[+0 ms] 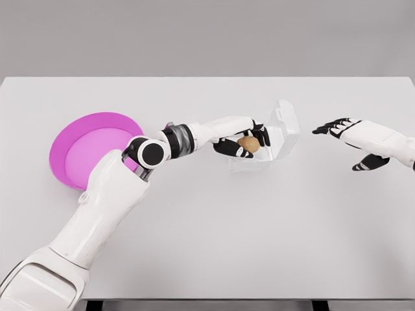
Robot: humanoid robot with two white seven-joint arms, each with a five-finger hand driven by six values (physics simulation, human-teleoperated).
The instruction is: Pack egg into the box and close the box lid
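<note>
Magenta is the first thing I see at the left of the head view: a round pink plate [87,148] lying flat on the white table [259,246], with nothing visible on the part of it that shows. My left arm [97,214] comes up from the lower left corner, and its elbow joint covers the plate's right edge. From there the forearm runs rightward across the tabletop to the left hand [245,141].

That hand has its dark fingers [232,149] curled around the egg [248,144], a small brown one, which shows between thumb and fingers. I read it as a closed grasp on the egg. The hand and the egg sit over the far half of the clear plastic box [275,139], right at its left side. I cannot tell from here whether the egg touches the box floor or hangs just above it.

The box stands open. Its transparent lid [286,122] tilts up and back on the right side, behind and beside the hand.

Further right, well apart from the box, my right hand [350,139] hovers over the table, its arm coming in from the right edge. Its fingers are spread loosely, pointing left toward the box, and they hold nothing.
</note>
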